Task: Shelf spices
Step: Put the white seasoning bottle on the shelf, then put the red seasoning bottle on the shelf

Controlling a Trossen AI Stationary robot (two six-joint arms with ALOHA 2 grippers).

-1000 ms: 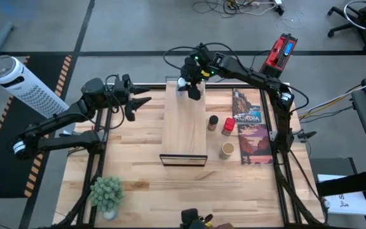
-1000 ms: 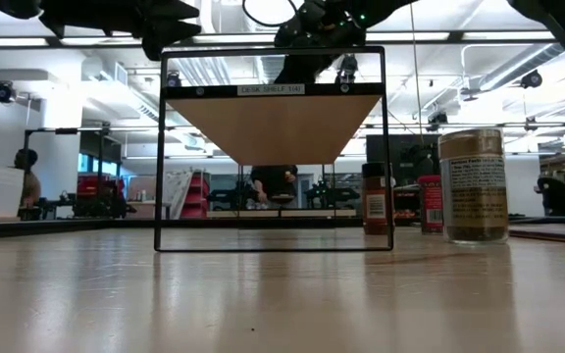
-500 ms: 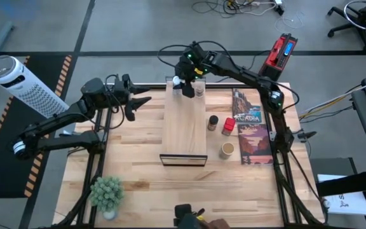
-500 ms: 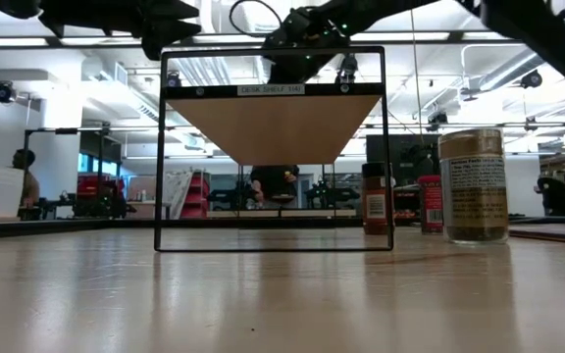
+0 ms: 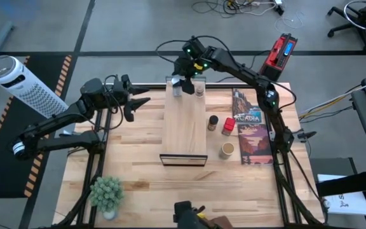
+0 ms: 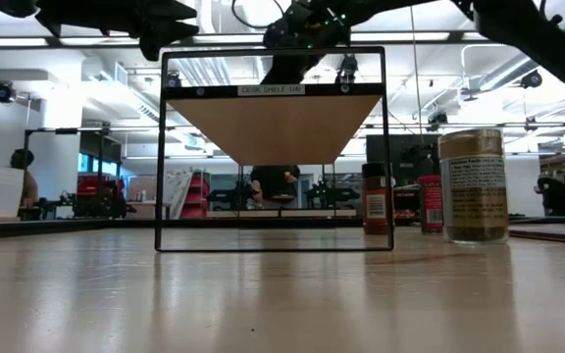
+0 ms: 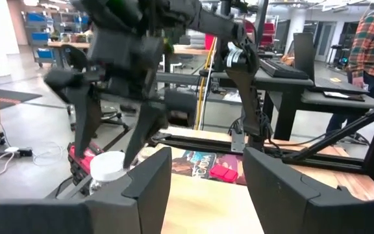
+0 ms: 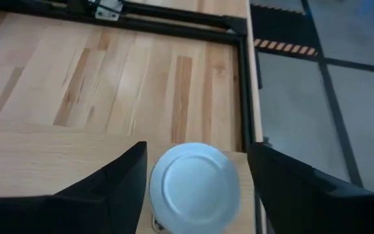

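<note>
The shelf [image 5: 184, 127] is a pale board raised on a black frame in the middle of the table. A white-capped jar [image 8: 197, 185] stands upright on the shelf's far left corner [image 5: 177, 88]. My right gripper [image 8: 197, 148] hangs open just above it, one finger on each side of the cap, clear of it [image 7: 109, 146]. On the tabletop right of the shelf stand a dark-lidded jar [image 5: 213, 121], a red tin [image 5: 227, 126] and a tan-topped jar [image 5: 227, 149]. My left gripper [image 5: 142, 105] waits open and level, left of the shelf.
A flat printed game box [image 5: 251, 133] lies along the table's right side. A small potted plant [image 5: 107, 191] stands at the near left. A small round thing [image 5: 199, 90] sits at the shelf's far right corner. A person in a plaid shirt [image 7: 372, 39] stands beyond the table.
My right gripper has shifted a little toward the table's far left over the shelf's far end and risen slightly. The white-capped jar now stands free on the shelf's far left corner.
</note>
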